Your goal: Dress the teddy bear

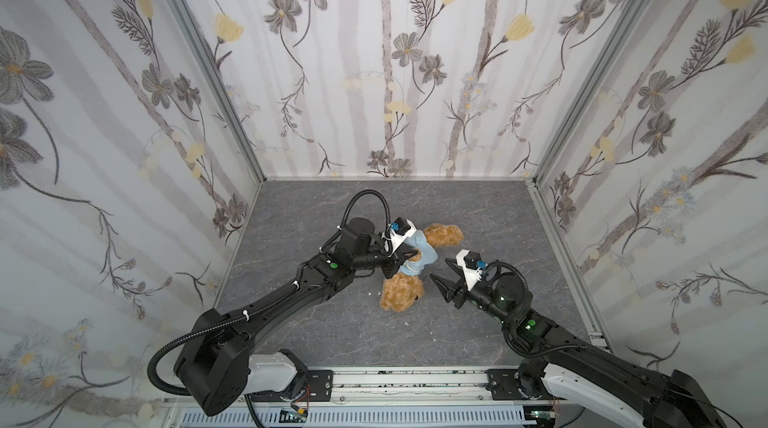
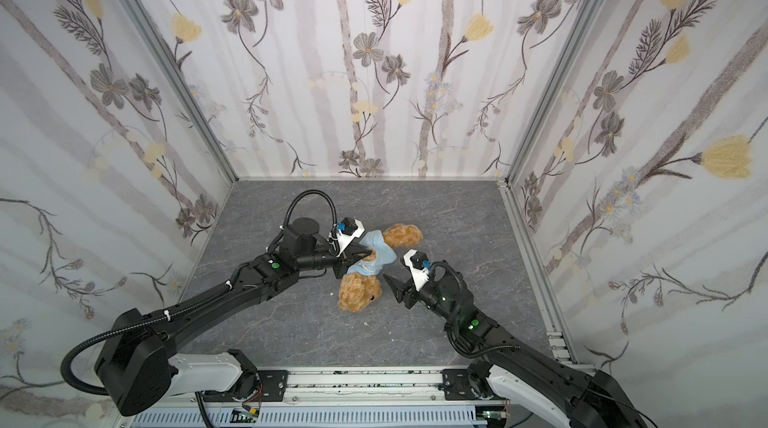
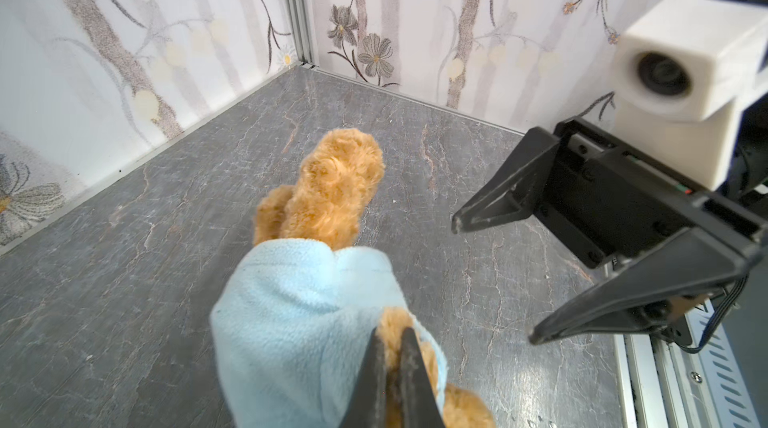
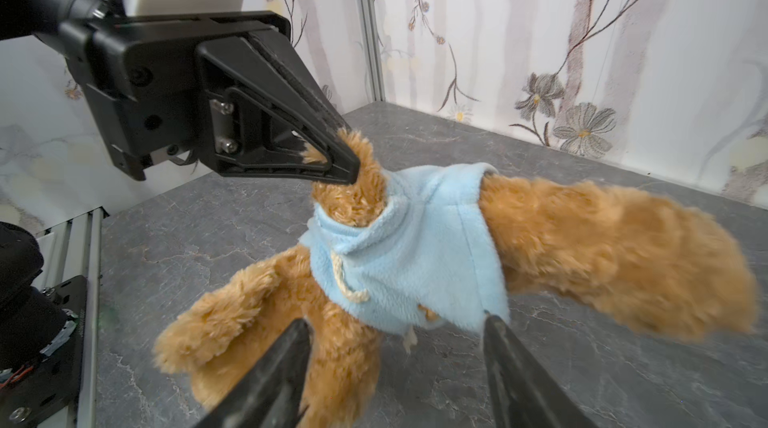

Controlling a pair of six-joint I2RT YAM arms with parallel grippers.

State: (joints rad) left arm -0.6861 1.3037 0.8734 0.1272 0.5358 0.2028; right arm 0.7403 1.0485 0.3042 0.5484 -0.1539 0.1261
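R gripper (image 1: 439,268): jaws apart, empty, just right of teddy bear (image 1: 401,291), not touching. L gripper (image 4: 345,164): clenched on bear's arm where it exits the sleeve of the light-blue hooded top (image 1: 424,257). Bear located mid-tabletop (image 1: 316,205), well clear of walls (image 1: 374,72); open room all round. Long axis diagonal: head toward near rail (image 1: 415,380), legs toward far-right corner.
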